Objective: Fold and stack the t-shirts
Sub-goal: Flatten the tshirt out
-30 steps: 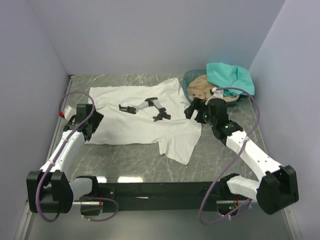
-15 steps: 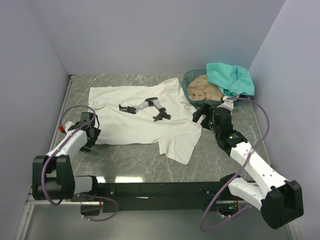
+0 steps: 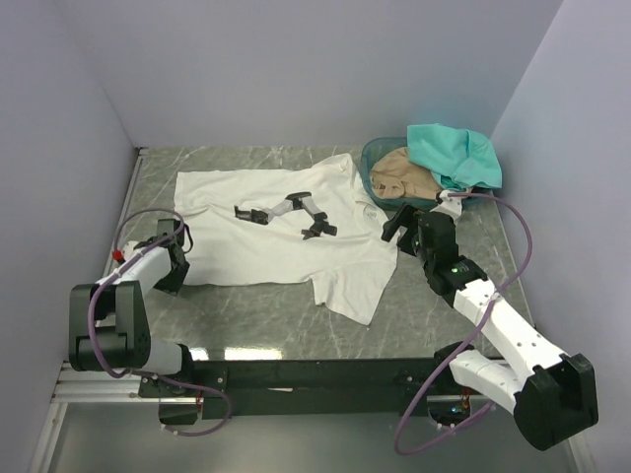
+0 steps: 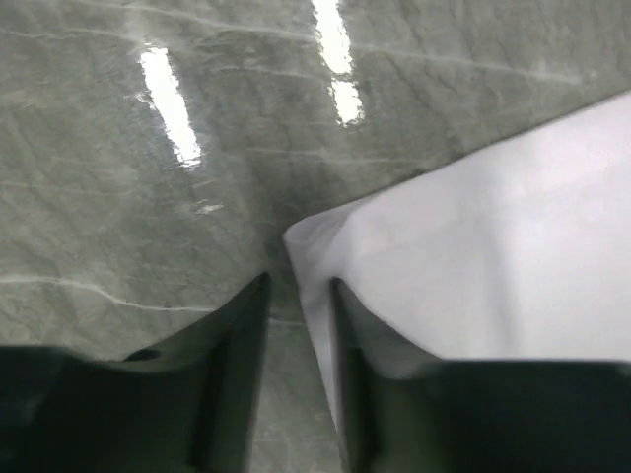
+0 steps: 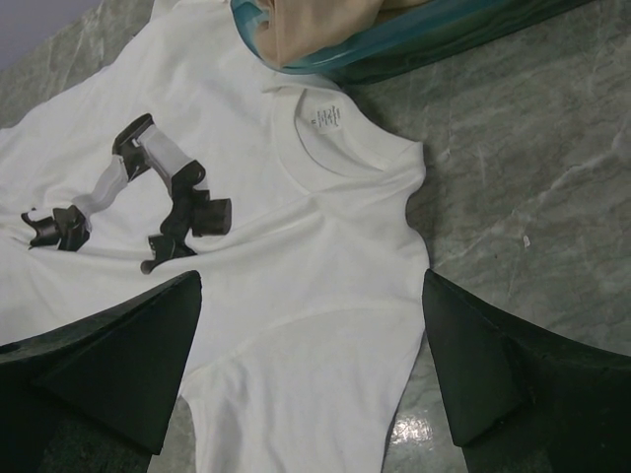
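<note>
The left gripper (image 4: 298, 288) has been sliding down toward the lower left of the overhead view and narrowing, while the right gripper (image 5: 311, 286) has been shifting a little to the right. Now the left one is sitting low on the table (image 3: 276, 315) at the lower left corner of the white t-shirt (image 3: 246, 251). Its jaws are standing half closed with a thin gap, and the cloth corner is lying at that gap, not yet pinched as far as I can see. The right one is hovering spread wide over the shoulder beside the collar, holding nothing. I am judging that the first fold is only beginning: next the left jaws are needing to close on the hem corner and the right to take the shoulder. The shirt is lying flat at the centre, with its print (image 3: 286, 212) facing up. Bare table is remaining in front for folding, but the left wall (image 3: 59, 148) is crowding that arm. At the upper right, the teal t-shirt (image 3: 454, 153) and tan t-shirt (image 3: 399, 172) are waiting in the green basket (image 3: 369, 160), which is touching the collar area.
</note>
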